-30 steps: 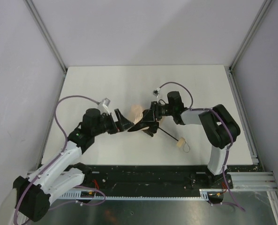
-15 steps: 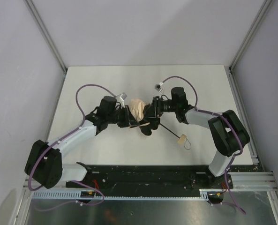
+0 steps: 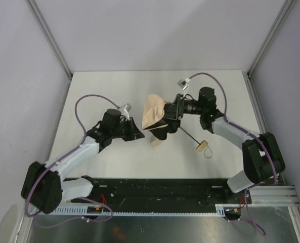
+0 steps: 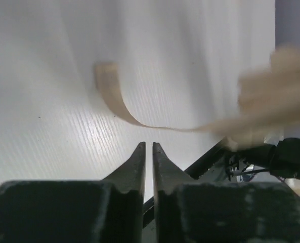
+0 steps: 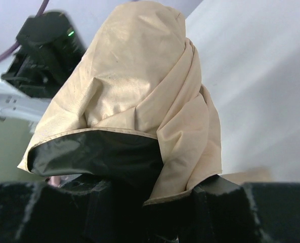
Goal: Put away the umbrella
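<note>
1. The right pincer point(image 3: 168, 116) is clamped on the umbrella point(image 3: 152, 111), whose beige canopy is bunched between the fingers, above the tabletop point(image 3: 104, 86).
2. The shaft point(image 3: 186, 134) is seen slanting away behind this pincer to the handle point(image 3: 201, 146).
3. The left pincer point(image 4: 147, 145) is pressed together, with nothing seen between its tips.
4. The strap point(image 4: 112, 91) is curved just ahead of those tips, ungripped.

- No writing, label, brand mark, number or sign can be read in any of the views.
- The beige folded-fabric umbrella point(image 5: 139, 91), which fills the right wrist view up close, shows plain cloth with no print on it.
</note>
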Tool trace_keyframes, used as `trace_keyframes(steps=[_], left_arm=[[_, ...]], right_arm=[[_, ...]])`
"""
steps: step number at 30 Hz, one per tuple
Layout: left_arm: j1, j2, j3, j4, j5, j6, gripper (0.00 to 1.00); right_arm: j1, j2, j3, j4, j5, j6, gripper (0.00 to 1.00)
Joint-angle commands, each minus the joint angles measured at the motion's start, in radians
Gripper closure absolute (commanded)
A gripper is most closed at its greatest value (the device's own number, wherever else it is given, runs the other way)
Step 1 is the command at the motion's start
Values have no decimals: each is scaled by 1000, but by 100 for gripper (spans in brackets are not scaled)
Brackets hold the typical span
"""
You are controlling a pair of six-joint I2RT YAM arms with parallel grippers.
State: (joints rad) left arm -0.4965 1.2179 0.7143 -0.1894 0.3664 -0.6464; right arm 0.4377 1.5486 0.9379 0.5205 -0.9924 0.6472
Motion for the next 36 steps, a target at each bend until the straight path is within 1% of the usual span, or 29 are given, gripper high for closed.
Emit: trace_keyframes(steps=[1,3,5,7,8,11,14,15,16,18,20,22,24,27,28,30,31,33,35,36], left_arm=[[29,-174,-45,13,-20,35,79],[44,-255,-63,-5,-24,34,62],[62,-328,-67,-36,-27,37,49],[74,-387,-59,-70,-27,42,41],[77,-410,-53,-85,-25,43,38],[83,-442,-26,-125,-12,51,35],[89,-460,-6,-151,-5,51,35],[91,-468,-5,-155,-8,50,35],[92,-477,-6,-158,-10,50,36],[95,-498,-18,-160,-18,43,38],[96,-523,-40,-161,-29,29,39],[98,-552,-69,-162,-44,12,40],[101,-588,-102,-166,-66,-9,41],[101,-662,-155,-171,-109,-52,50],[101,-693,-178,-172,-123,-69,52],[101,-754,-226,-173,-162,-108,54],[101,-785,-249,-175,-182,-123,55],[101,-840,-283,-186,-229,-151,56],[101,-859,-307,-191,-261,-168,57],[101,-844,-312,-192,-268,-170,58]], right_arm=[[-129,-119,33,-173,108,-169,100],[-161,-151,95,-360,256,-342,100],[-176,-181,150,-494,448,-498,100],[-196,-220,165,-523,606,-624,100],[-199,-236,167,-501,680,-696,100],[-179,-258,169,-424,872,-952,100],[-89,-218,170,-315,1146,-1346,100],[-58,-191,171,-279,1205,-1455,100],[-32,-160,171,-258,1231,-1551,99],[14,-101,170,-260,1218,-1678,99],[86,-38,164,-265,1215,-1749,100],[179,30,133,-219,1255,-1801,100],[275,100,75,-116,1297,-1842,100],[418,209,-66,199,1371,-1923,100],[460,243,-93,262,1390,-1932,100],[530,291,-124,287,1400,-1917,100],[558,305,-134,271,1392,-1888,100],[605,313,-136,149,1347,-1790,100],[632,316,-83,-107,1231,-1641,100],[643,330,-46,-236,1166,-1564,100]])
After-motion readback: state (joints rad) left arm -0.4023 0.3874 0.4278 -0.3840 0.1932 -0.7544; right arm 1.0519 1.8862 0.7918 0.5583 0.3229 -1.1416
